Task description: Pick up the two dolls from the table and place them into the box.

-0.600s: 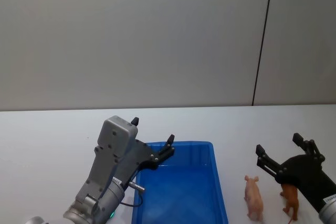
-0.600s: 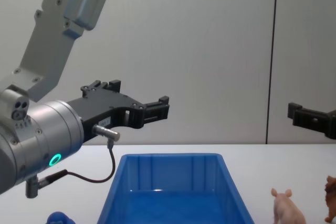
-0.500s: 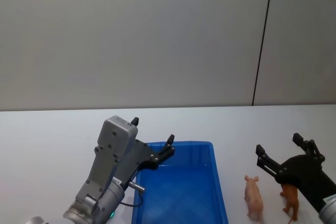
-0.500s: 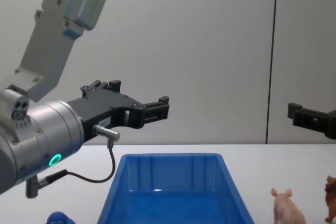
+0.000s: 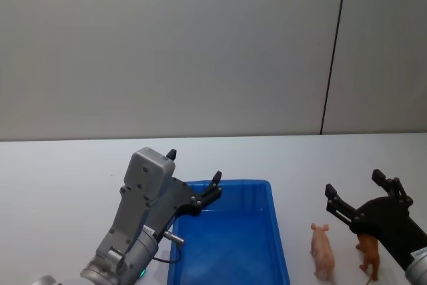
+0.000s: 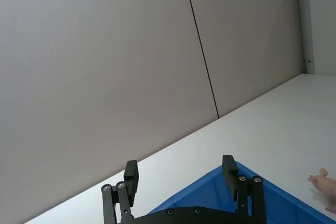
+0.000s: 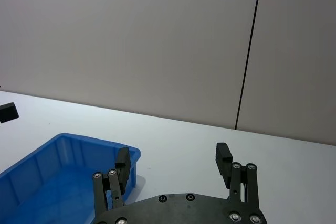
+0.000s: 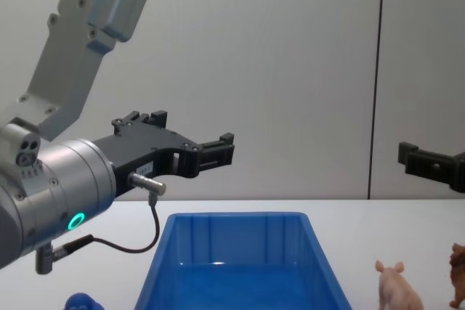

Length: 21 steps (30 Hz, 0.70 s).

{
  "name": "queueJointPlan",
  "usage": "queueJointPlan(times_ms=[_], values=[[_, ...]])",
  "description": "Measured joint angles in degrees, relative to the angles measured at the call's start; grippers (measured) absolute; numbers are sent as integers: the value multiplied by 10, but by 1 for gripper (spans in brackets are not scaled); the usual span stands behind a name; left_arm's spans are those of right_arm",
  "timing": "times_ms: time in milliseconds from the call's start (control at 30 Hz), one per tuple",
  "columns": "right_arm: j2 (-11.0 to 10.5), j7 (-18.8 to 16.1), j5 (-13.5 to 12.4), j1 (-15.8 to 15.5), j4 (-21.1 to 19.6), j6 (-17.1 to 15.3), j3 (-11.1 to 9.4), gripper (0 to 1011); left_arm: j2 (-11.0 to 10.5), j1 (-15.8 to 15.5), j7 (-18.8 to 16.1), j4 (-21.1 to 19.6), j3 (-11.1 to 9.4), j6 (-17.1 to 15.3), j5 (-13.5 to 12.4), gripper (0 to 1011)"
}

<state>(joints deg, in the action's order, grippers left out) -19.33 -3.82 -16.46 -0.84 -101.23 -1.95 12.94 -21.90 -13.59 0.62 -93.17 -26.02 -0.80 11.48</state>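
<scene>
— With both arms raised, what is the jaw state?
— I read the left gripper (image 5: 194,166) spread wide above the box's (image 5: 230,183) far left corner. Right gripper (image 5: 353,183): wide too, above the brown animal (image 5: 369,253). The pig (image 5: 323,251) stands between that animal and the box, toward the table's (image 5: 67,171) near right side.

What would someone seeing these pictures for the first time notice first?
The bright blue box sits on the white table, with nothing visible inside. To its right stand a pale pink pig and a reddish-brown animal. The left gripper hangs above the box's left side and the right gripper above the reddish-brown animal, both with jaws open.
</scene>
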Motion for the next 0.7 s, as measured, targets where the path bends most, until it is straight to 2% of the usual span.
queueJointPlan(times_ms=[433,700], values=[[-4,-3,0,0,2,-3,-3,1001,0,0,0,0,0,0,0,1003],[-18,-10,-6,-4,5,-26,-13,1001,0,0,0,0,0,0,0,1003]])
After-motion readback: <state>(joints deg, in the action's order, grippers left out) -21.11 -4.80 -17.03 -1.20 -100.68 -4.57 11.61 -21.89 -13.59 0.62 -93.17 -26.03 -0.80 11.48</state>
